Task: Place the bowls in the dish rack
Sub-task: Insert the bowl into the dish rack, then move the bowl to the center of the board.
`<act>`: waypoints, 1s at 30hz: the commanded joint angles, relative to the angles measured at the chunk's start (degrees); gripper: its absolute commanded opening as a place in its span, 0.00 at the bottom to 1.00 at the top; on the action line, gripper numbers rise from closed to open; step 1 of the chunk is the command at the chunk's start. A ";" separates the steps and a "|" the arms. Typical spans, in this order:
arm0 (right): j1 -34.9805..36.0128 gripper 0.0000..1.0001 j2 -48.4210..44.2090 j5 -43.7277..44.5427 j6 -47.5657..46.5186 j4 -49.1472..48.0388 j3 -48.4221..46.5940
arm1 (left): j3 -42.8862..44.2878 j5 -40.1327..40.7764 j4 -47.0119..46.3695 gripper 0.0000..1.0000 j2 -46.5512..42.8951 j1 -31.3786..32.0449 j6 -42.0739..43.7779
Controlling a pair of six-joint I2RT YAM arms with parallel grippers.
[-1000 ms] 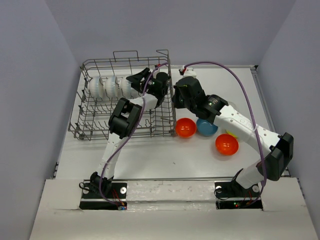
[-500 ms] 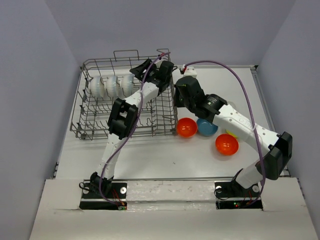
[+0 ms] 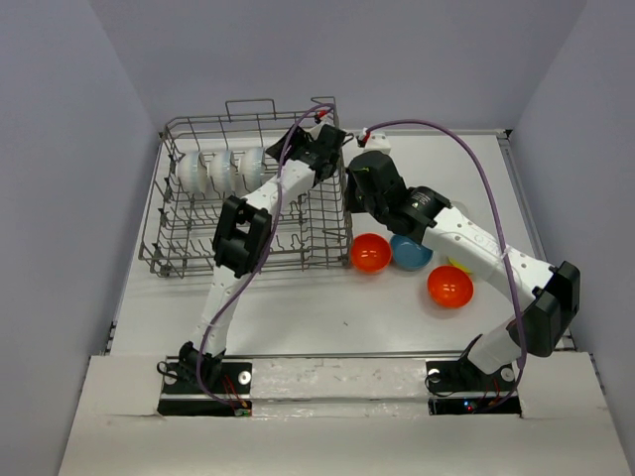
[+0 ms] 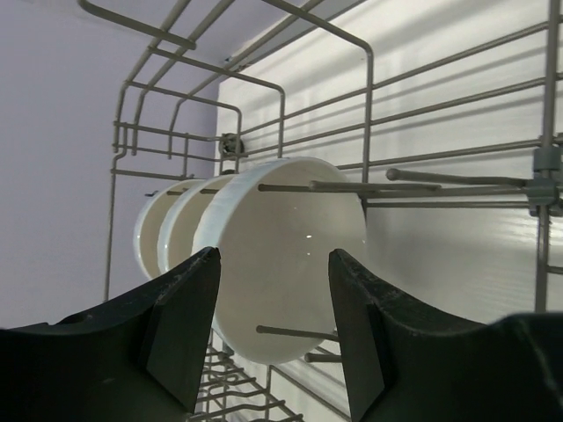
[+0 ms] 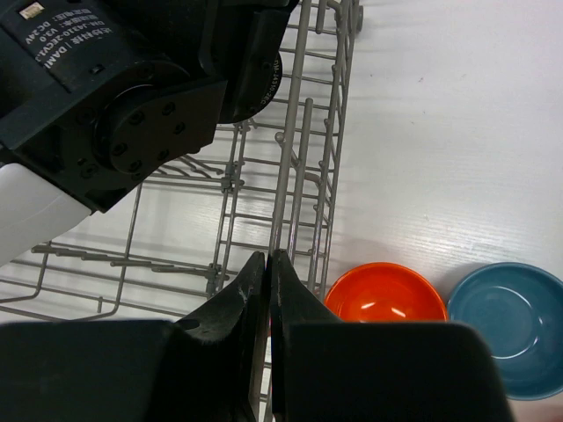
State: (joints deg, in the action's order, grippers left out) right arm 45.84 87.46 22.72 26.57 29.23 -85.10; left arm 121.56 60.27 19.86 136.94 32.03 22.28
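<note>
The grey wire dish rack (image 3: 189,248) stands at the left centre. Three white bowls (image 3: 220,171) stand on edge in its far row. In the left wrist view the nearest white bowl (image 4: 290,237) is straight ahead between the tines. My left gripper (image 3: 296,137) (image 4: 274,334) is open and empty, a short way right of that bowl. My right gripper (image 3: 347,201) (image 5: 268,255) is shut on a wire of the rack's right wall (image 5: 290,158). An orange bowl (image 3: 370,253) (image 5: 385,294) and a blue bowl (image 3: 410,251) (image 5: 515,325) lie just right of the rack.
A second orange bowl (image 3: 449,286) lies further right, with a yellow-green bowl (image 3: 459,265) mostly hidden behind it. The left arm's wrist (image 5: 114,105) is close beside the right gripper. Grey walls enclose the white table (image 3: 327,307) on three sides.
My left gripper has drawn back to the right and up, away from the third white bowl, towards the rack's far right corner. The right gripper has stayed at the rack's wall.
</note>
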 commanded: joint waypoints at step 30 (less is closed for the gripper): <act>0.56 0.01 0.52 1.54 -0.82 0.12 -1.82 | -6.40 -16.40 12.05 0.64 -33.38 1.28 -24.39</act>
State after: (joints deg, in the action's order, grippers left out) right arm 45.84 87.46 24.25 26.59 29.26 -85.12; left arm 117.91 47.37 32.16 114.83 32.51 4.16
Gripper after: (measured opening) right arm 0.067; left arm 0.647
